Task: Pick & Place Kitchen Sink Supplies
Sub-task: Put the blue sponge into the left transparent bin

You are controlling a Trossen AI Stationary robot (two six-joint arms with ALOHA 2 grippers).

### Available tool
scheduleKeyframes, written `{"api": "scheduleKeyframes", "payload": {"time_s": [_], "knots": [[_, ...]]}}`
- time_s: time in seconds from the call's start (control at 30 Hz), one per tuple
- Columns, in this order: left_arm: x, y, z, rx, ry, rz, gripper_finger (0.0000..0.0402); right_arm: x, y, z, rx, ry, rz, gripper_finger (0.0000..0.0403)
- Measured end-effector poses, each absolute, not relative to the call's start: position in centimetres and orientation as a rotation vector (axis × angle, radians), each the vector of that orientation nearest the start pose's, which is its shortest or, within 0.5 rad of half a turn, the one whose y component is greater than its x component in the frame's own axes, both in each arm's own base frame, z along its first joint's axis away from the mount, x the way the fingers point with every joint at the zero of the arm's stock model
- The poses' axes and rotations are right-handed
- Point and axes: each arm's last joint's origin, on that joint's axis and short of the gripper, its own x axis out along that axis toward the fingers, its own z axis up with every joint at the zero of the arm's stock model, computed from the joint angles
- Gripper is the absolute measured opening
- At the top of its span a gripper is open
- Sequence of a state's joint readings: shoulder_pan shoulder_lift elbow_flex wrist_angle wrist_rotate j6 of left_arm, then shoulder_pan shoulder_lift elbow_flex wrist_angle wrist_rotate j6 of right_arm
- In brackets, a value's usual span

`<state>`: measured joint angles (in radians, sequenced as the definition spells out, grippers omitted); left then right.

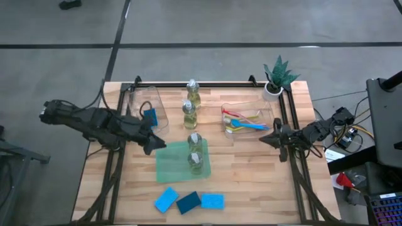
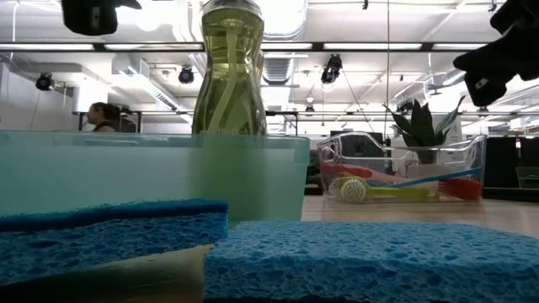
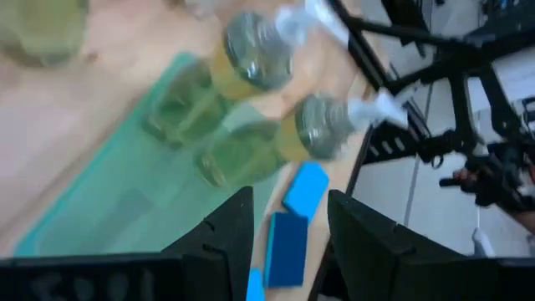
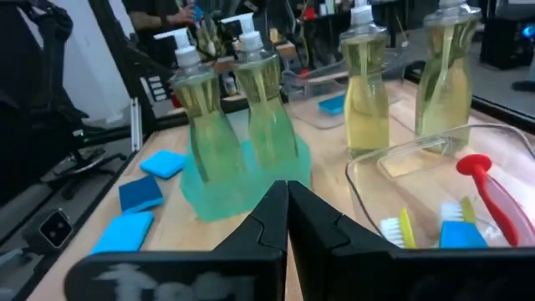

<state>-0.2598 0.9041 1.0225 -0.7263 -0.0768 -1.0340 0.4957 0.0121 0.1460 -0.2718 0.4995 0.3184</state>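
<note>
With one sponge (image 1: 150, 117) already binned, the left gripper (image 1: 152, 145) is held parted and empty above the green tray (image 1: 173, 164), so a reach for the next sponge seems required.

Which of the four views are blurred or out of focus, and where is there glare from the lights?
Left wrist view: smeared by blur, the two bottles on the green bin are soft. Low view: the near sponges fill the foreground, the ceiling lights glare behind the bottle. Right wrist view: fairly sharp, with small highlights on the clear bin. High view: even light, soft shadows.
</note>
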Motion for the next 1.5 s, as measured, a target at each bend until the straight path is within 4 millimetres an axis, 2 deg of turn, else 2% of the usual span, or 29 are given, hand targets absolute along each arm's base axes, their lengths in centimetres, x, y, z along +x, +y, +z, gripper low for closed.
{"api": "scheduleKeyframes", "payload": {"time_s": [0.23,0.43,0.63,0.9,1.23,1.5], "knots": [[16.7,-7.2,33.7,-0.946,0.727,0.064,0.0145,8.2,3.0,17.1,0.205,0.144,0.006,0.0008],[16.7,-9.9,32.8,-1.028,0.839,0.042,0.0145,8.3,2.7,17.1,0.076,0.145,-0.097,0.0008],[16.8,-12.9,31.5,-1.039,0.927,0.043,0.0145,8.3,2.7,17.1,-0.050,0.155,-0.101,0.0008],[17.9,-16.6,29.0,-1.029,1.012,0.073,0.0145,8.3,2.7,17.1,0.025,0.150,-0.107,0.0008],[20.4,-20.8,24.4,-1.025,1.098,0.124,0.0145,8.3,2.7,17.1,0.027,0.150,-0.108,0.0008],[20.3,-22.9,21.1,-1.042,1.194,0.250,0.0149,8.3,2.7,17.1,0.027,0.149,-0.107,0.0008]]}}
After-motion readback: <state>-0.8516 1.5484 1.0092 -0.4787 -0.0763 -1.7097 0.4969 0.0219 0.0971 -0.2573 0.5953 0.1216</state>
